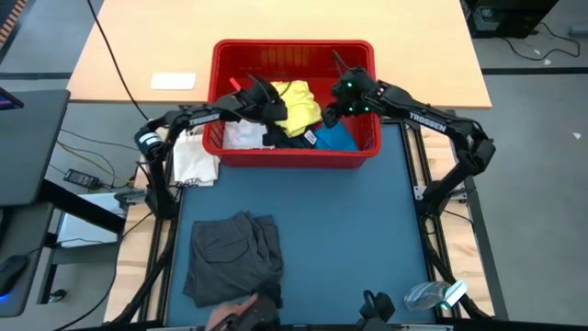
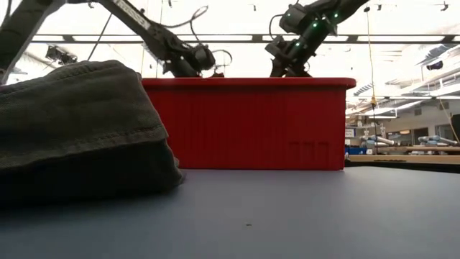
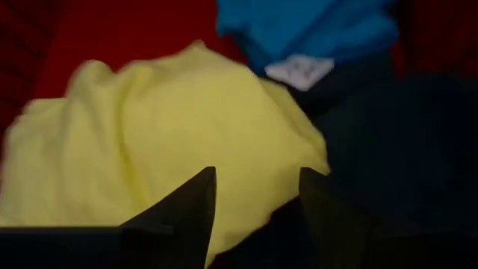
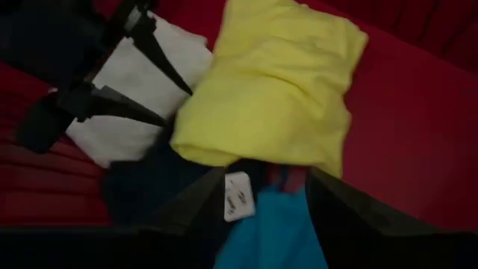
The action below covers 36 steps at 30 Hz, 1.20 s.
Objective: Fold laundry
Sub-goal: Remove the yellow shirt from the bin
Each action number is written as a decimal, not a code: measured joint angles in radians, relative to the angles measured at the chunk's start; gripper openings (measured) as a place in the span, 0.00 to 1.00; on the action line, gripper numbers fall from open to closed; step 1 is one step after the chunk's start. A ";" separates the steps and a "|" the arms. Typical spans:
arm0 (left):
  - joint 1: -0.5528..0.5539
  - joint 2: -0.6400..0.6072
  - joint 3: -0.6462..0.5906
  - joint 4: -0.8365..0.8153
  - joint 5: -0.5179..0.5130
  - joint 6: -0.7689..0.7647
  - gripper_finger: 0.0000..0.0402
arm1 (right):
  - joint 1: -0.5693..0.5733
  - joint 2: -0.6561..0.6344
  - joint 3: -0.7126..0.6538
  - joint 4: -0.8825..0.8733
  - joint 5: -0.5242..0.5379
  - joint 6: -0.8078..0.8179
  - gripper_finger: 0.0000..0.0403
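A red basket at the table's far side holds the laundry: a yellow T-shirt, a white cloth, a dark navy garment and a small blue piece. My left gripper hangs open over the basket's left half, its fingers just above the edge of the yellow T-shirt. My right gripper hangs open over the right half, above the blue piece and a white label. A folded dark grey garment lies flat on the blue mat.
A small white garment lies left of the basket, under my left arm. A person's hand shows at the table's near edge, beside the grey garment. The mat between basket and grey garment is bare. In the low view the basket wall hides both fingertips.
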 joint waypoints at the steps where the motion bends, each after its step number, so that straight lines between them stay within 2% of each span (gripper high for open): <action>1: -0.001 0.017 0.000 0.008 -0.013 0.022 0.50 | 0.000 -0.008 0.000 -0.018 0.012 -0.003 0.48; 6: -0.002 0.091 0.000 0.027 -0.017 0.129 0.51 | -0.003 -0.028 0.000 -0.054 0.037 -0.021 0.48; 9: -0.006 0.122 0.000 0.075 -0.088 0.145 0.47 | -0.004 -0.028 0.000 -0.053 0.042 -0.028 0.47; 13: -0.019 0.121 0.000 0.135 -0.188 0.118 0.29 | -0.005 -0.028 0.000 -0.054 0.042 -0.028 0.46; 16: -0.023 0.083 0.027 0.109 -0.206 0.083 0.08 | -0.005 -0.028 0.000 -0.056 0.042 -0.028 0.43; 17: -0.023 0.065 0.049 0.093 -0.207 0.067 0.05 | -0.005 -0.028 0.000 -0.058 0.042 -0.028 0.42; 22: -0.022 -0.024 0.207 -0.014 -0.207 -0.054 0.03 | -0.005 -0.028 0.000 -0.057 0.042 -0.025 0.36; 28: -0.030 -0.096 0.501 -0.255 -0.136 -0.260 0.03 | -0.003 -0.054 0.000 -0.057 0.026 -0.022 0.31; 33: -0.075 -0.099 0.749 -0.505 -0.059 -0.415 0.02 | 0.003 -0.143 0.000 -0.057 0.050 -0.017 0.28; 36: -0.134 -0.099 0.846 -0.571 -0.019 -0.470 0.02 | 0.003 -0.229 0.000 -0.058 0.057 -0.017 0.28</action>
